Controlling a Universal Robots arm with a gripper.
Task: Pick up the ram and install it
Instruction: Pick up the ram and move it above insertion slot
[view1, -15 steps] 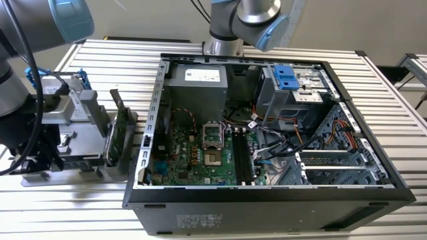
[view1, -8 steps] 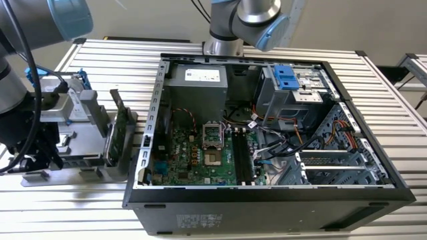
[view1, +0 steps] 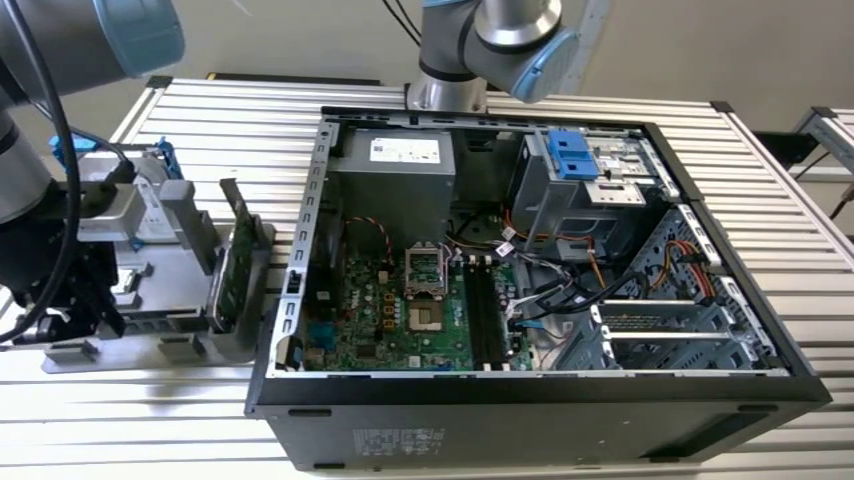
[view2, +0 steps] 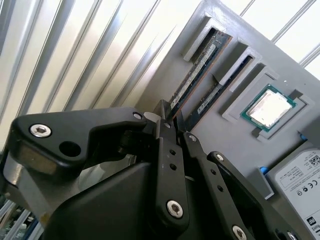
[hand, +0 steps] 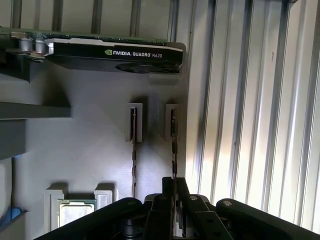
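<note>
Ram stick (hand: 173, 150), slim and green-blue, stands on edge in a grey plastic holder (hand: 90, 135); the black hand (hand: 174, 184) is pinched shut around its end.

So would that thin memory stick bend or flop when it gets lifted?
Probably stiff: the ram stands straight on its thin edge in the grey holder. Likely light, being so slim. Perhaps fragile, since small parts sit bare along its face.
</note>
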